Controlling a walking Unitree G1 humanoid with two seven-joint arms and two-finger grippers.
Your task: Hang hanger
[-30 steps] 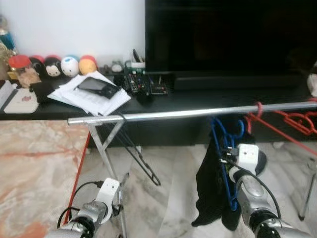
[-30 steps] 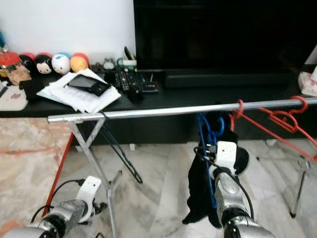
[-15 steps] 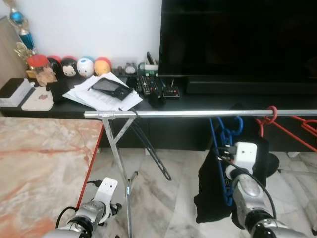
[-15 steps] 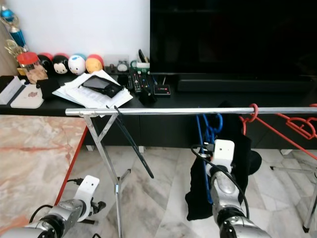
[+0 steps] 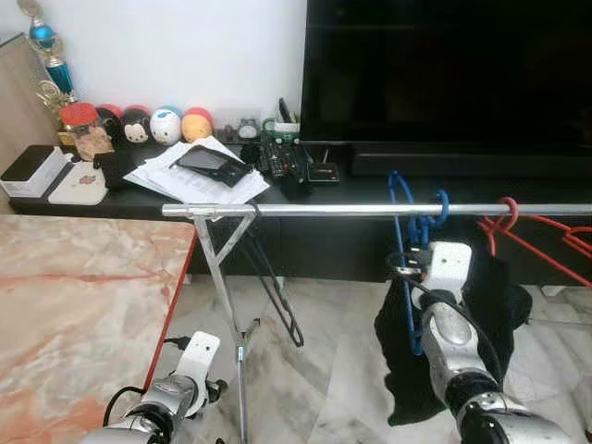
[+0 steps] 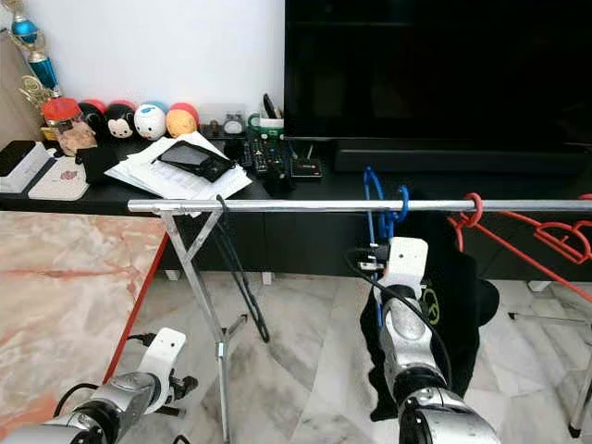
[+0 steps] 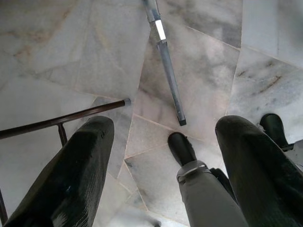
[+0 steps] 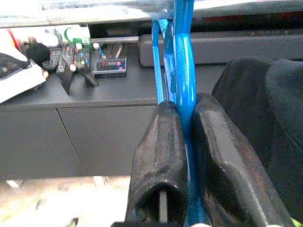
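Note:
My right gripper (image 8: 186,113) is shut on the neck of a blue hanger (image 8: 182,71), with its black fingers (image 8: 158,156) pressed on both sides. A black garment (image 5: 490,305) hangs from the hanger. In the left eye view the right gripper (image 5: 418,270) is just below the silver rail (image 5: 324,210). The blue hook (image 5: 412,194) crosses the rail and rises above it; I cannot tell if it rests on it. Low at the left, my left gripper (image 7: 163,161) hangs open over the floor.
Red hangers (image 5: 507,220) hang on the rail to the right. The rack's crossed legs (image 5: 222,296) stand at the left end. A marble table (image 5: 74,305) is at my left. Behind are a black console (image 5: 351,190) with papers and remotes, and a TV (image 5: 444,74).
My right gripper has moved the blue hanger level: in the eye views its hook was under the rail and now stands across and above it. The garment moved with it. The camera also shifted.

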